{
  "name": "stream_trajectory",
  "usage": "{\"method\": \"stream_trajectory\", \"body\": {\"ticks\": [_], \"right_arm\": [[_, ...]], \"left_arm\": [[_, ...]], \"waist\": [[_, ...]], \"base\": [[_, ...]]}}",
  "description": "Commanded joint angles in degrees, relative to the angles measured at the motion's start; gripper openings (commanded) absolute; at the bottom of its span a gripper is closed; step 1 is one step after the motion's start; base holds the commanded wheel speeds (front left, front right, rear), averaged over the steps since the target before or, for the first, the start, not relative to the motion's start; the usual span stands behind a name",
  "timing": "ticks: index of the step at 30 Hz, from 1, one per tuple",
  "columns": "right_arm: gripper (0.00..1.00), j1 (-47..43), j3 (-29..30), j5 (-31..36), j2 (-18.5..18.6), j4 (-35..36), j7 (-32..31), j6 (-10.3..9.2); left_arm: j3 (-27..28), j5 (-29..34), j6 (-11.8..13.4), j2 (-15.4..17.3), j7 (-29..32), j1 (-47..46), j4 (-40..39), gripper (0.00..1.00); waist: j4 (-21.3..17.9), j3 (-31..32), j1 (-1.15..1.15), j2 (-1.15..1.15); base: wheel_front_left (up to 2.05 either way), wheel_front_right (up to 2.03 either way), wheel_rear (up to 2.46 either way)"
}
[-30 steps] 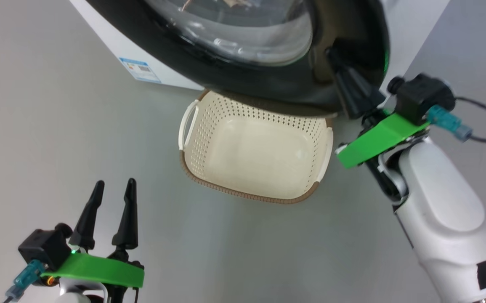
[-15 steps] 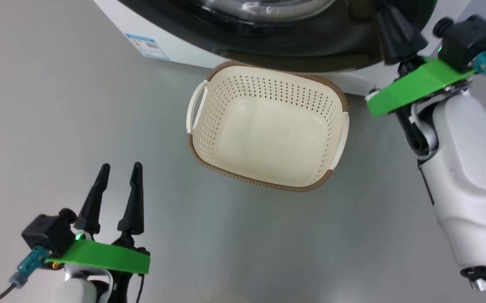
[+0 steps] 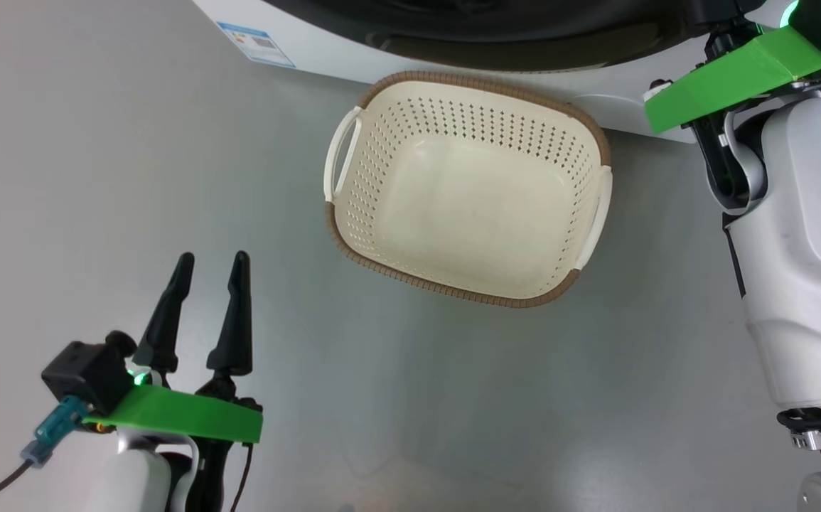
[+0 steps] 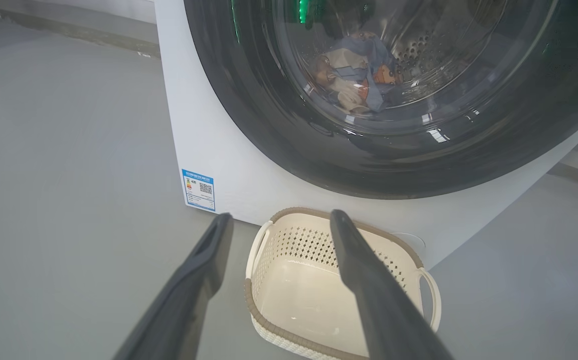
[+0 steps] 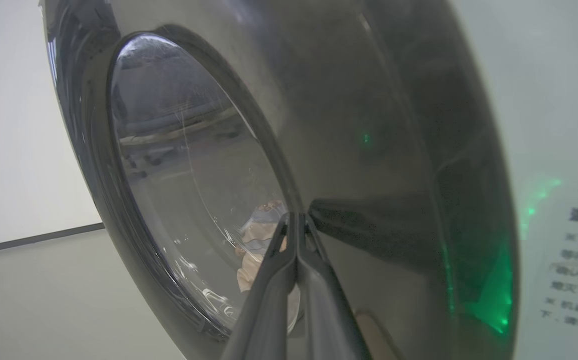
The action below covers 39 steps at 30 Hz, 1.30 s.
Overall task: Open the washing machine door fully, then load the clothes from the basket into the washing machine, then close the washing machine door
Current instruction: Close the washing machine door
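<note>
Your right gripper [image 5: 296, 217], jaws shut, had the washing machine door [image 5: 369, 125] at 12 o'clock, way nearer than the open-jawed left gripper [image 3: 212, 257].

The basket [image 3: 382, 156] sits on the floor [image 3: 97, 178], just in front of the washing machine [image 4: 228, 165] & right under the washing machine door [image 4: 278, 125]. Above & behind basket, the clothes [image 4: 354, 80] lie in the drum [image 4: 419, 50], behind the door glass. The label [image 4: 198, 189] is on the machine's lower corner, behind basket & to its L. L gripper [image 3: 213, 256] is front-L of basket, well apart. R gripper [image 5: 296, 217] is up behind basket's R end, tips at door face; touching or not, can't tell.
</note>
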<state>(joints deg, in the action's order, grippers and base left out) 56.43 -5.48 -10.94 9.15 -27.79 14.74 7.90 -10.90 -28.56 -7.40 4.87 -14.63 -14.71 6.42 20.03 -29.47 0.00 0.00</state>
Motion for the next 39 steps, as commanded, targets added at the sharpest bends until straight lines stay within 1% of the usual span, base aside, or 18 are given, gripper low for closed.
{"method": "stream_trajectory", "body": {"ticks": [1, 4, 10, 12, 13, 15, 19, 21, 22, 23, 26, 31, 39], "right_arm": [[0.00, 1.77, 0.76, 0.53, -0.88, 1.23, 0.26, -0.42], [0.00, 1.65, 0.69, 0.92, -1.28, 1.28, 0.26, -0.42], [0.00, -1.95, -2.12, 0.11, -1.50, 1.40, 0.26, -0.42], [0.32, -3.70, -3.22, -0.45, -1.46, 1.64, 0.26, -0.42], [0.46, -4.68, -3.58, -0.63, -1.48, 1.79, 0.26, -0.42], [1.00, -6.84, -4.06, -0.97, -1.65, 2.07, 0.26, -0.42], [1.00, -11.55, -4.85, -1.69, -2.05, 2.29, 0.26, -0.42], [1.00, -12.74, -4.76, -1.90, -2.18, 2.35, 0.26, -0.42], [1.00, -15.17, -4.50, -2.24, -2.49, 2.45, 0.26, -0.42], [1.00, -15.17, -4.50, -2.24, -2.49, 2.45, 0.26, -0.42], [1.00, -18.98, -3.91, -2.63, -2.98, 2.63, 0.26, -0.42], [1.00, -26.47, -1.65, -2.88, -3.66, 3.42, 0.26, -0.42], [1.00, -33.79, 1.78, -2.48, -3.90, 5.04, 0.26, -0.42]], "left_arm": [[1.74, -0.08, -0.09, 1.44, -0.37, -1.14, -1.30, 1.00], [1.79, -0.03, -0.09, 1.51, -0.37, -1.34, -1.06, 1.00], [2.27, 0.16, -0.09, 1.91, -0.37, -0.69, -0.04, 1.00], [2.51, 0.22, -0.09, 2.14, -0.37, -0.27, 0.42, 1.00], [2.67, 0.25, -0.09, 2.29, -0.37, -0.01, 0.62, 1.00], [3.04, 0.34, -0.09, 2.59, -0.37, 0.55, 1.02, 1.00], [3.90, 0.66, -0.09, 3.29, -0.37, 1.78, 1.77, 1.00], [4.11, 0.78, -0.09, 3.50, -0.37, 2.08, 1.89, 1.00], [4.61, 1.00, -0.09, 3.96, -0.37, 2.74, 2.07, 1.00], [4.61, 1.00, -0.09, 3.96, -0.37, 2.74, 2.07, 1.00], [5.36, 1.34, -0.09, 4.64, -0.37, 3.79, 2.19, 1.00], [6.43, 1.93, -0.09, 6.33, -0.37, 6.12, 2.22, 1.00], [7.94, 2.35, -0.09, 8.39, -0.37, 8.63, 2.31, 1.00]], "waist": [[0.19, -0.36, 0.00, 0.00], [0.05, -0.19, 0.00, 0.00], [-0.94, 1.80, 0.00, 0.00], [-1.43, 2.83, 0.00, 0.00], [-1.72, 3.38, 0.00, 0.00], [-2.31, 4.54, 0.00, 0.00], [-3.61, 7.10, 0.00, 0.00], [-3.93, 7.72, 0.00, 0.00], [-4.67, 8.99, 0.00, 0.00], [-4.67, 8.99, 0.00, 0.00], [-5.87, 10.84, 0.00, 0.00], [-8.81, 14.45, 0.00, 0.00], [-13.20, 17.98, 0.00, 0.00]], "base": [[0.00, 0.00, 0.00], [0.00, 0.00, 0.00], [0.00, 0.00, 0.00], [0.00, 0.00, 0.00], [0.00, 0.00, 0.00], [0.00, 0.00, 0.00], [0.00, 0.00, 0.00], [0.00, 0.00, 0.00], [0.00, 0.00, 0.00], [0.00, 0.00, 0.00], [0.00, 0.00, 0.00], [0.00, 0.00, 0.00], [0.00, 0.00, 0.00]]}}
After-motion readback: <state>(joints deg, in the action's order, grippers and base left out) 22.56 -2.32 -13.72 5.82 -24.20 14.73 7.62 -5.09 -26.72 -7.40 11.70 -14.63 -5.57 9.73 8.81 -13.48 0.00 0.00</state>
